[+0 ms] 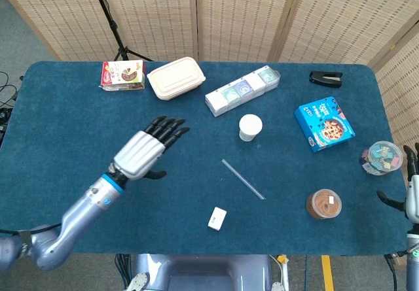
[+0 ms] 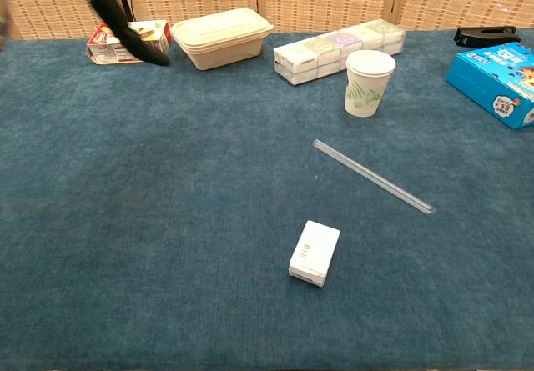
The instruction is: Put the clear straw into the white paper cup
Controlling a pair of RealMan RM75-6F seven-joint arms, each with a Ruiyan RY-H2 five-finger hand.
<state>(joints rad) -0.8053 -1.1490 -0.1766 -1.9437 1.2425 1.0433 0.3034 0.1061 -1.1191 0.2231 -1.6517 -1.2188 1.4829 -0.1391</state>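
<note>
The clear straw point(image 1: 242, 179) lies flat on the blue table, slanting from upper left to lower right, with nothing touching it point(image 2: 374, 177). The white paper cup point(image 1: 250, 127) stands upright just beyond the straw's far end point(image 2: 369, 82). My left hand point(image 1: 147, 150) hovers well to the left of both, fingers spread and empty. In the chest view only a dark blurred fingertip point(image 2: 108, 12) of it shows at the top left. My right hand point(image 1: 411, 189) shows partly at the right edge, fingers apart, holding nothing.
A small white box point(image 1: 217, 218) lies near the front edge. Along the back stand a snack box point(image 1: 122, 74), a beige takeaway container point(image 1: 175, 78), a row of tea boxes point(image 1: 242, 89) and a black stapler point(image 1: 326, 78). At the right are a blue cookie box point(image 1: 324, 126), a clip jar point(image 1: 382, 157) and a brown tub point(image 1: 324, 204).
</note>
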